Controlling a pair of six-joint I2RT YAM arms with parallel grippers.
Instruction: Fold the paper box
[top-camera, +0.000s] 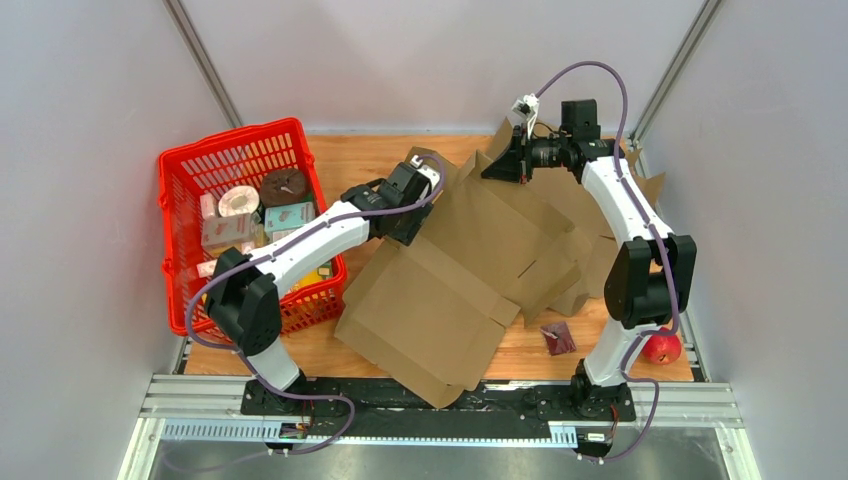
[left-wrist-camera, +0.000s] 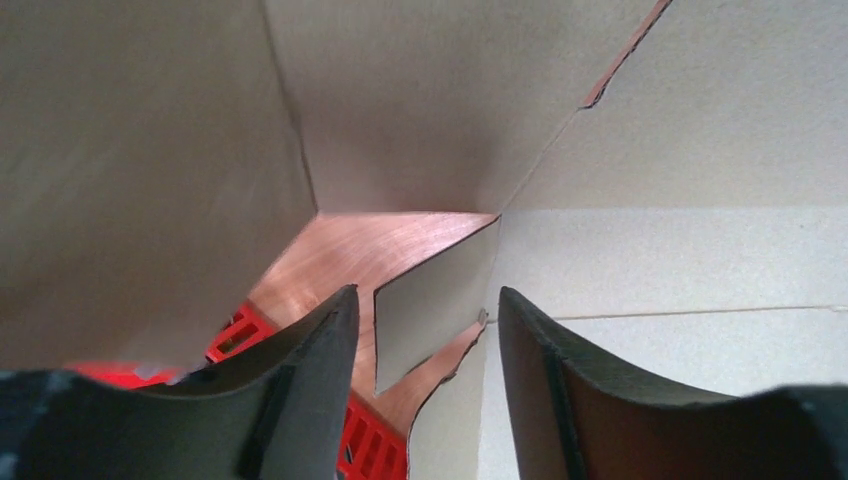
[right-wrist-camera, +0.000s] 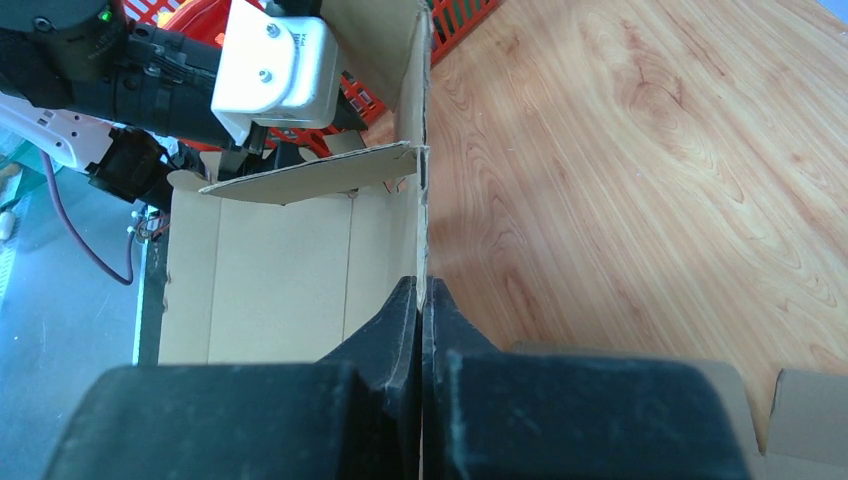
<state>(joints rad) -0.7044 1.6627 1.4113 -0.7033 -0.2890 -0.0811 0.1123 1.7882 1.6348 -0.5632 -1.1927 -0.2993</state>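
In the middle of the light wooden table (top-camera: 350, 160), just beside the red plastic basket (top-camera: 190, 170), the brown cardboard box (top-camera: 450, 280) lies half opened with its flaps spread. The right claw (right-wrist-camera: 421, 290) is pinched tight on the edge of an upright panel at the far side. The left claw (left-wrist-camera: 425, 300) stands wide, a flap's edge between its dark fingers (left-wrist-camera: 320, 340); contact cannot be told

"Where's the left arm?"
"Bent at the elbow, it reaches forward and to the right. The left gripper (left-wrist-camera: 425, 310) has its fingers spread apart."
"And the right?"
"Stretched far forward, wrist turned leftward. The right gripper (right-wrist-camera: 421, 295) is pinched tight on a wall of the paper box (right-wrist-camera: 280, 270)."
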